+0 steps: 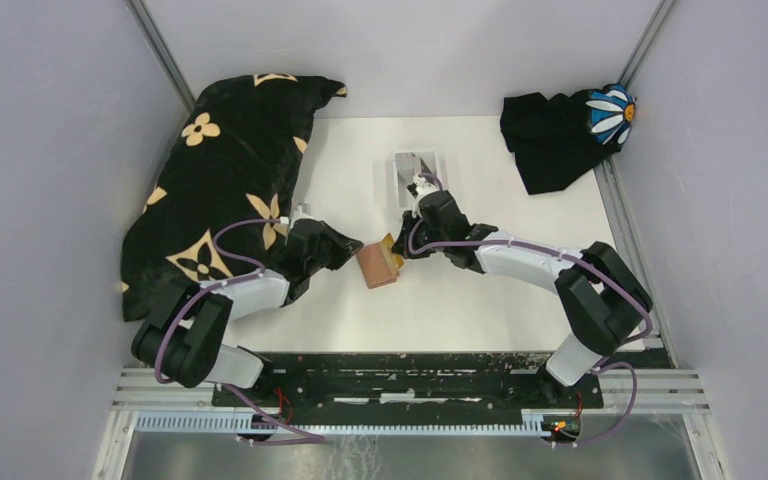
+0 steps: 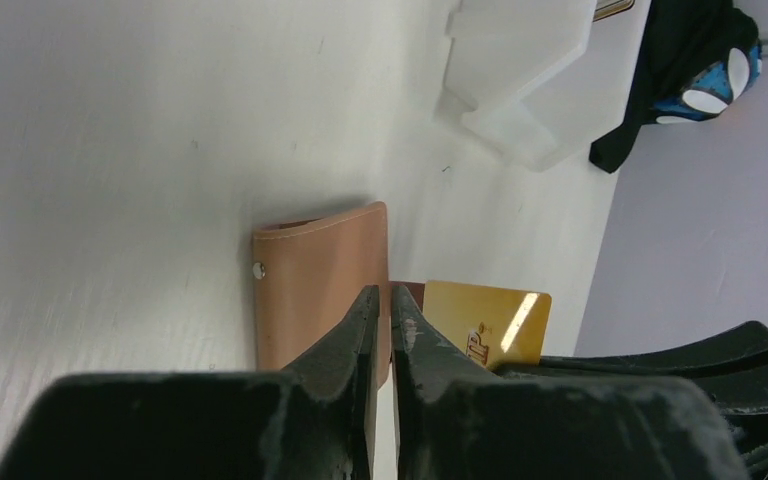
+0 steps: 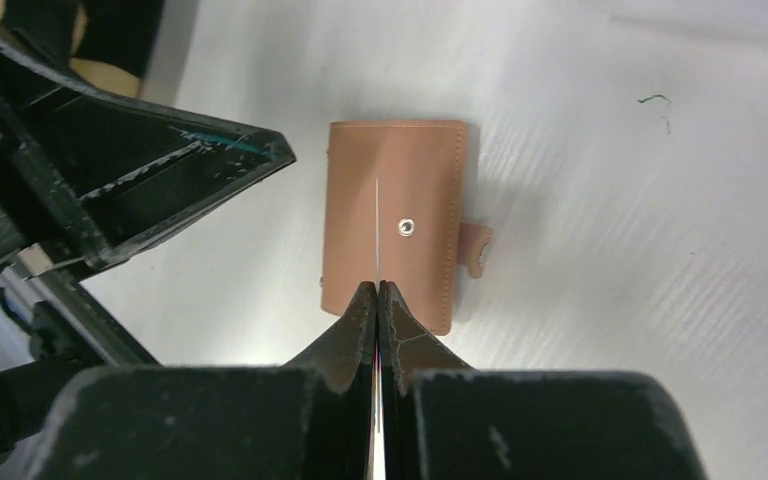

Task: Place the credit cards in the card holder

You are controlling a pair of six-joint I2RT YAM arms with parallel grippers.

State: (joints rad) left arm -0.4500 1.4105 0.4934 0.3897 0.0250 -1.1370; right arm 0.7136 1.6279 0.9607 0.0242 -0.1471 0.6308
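Right wrist view shows my right pincer [image 3: 376, 288] clamped on a gold card [image 2: 485, 325]. The card appears edge-on, a thin pale line running forward from the fingertips across the card holder [image 3: 420, 180], which lies directly ahead of and below them. The holder is tan stitched leather with a round metal snap and a small tab. My left pincer [image 2: 384, 292] is nearly shut, just clear of the holder's edge, the gold card just right of it.
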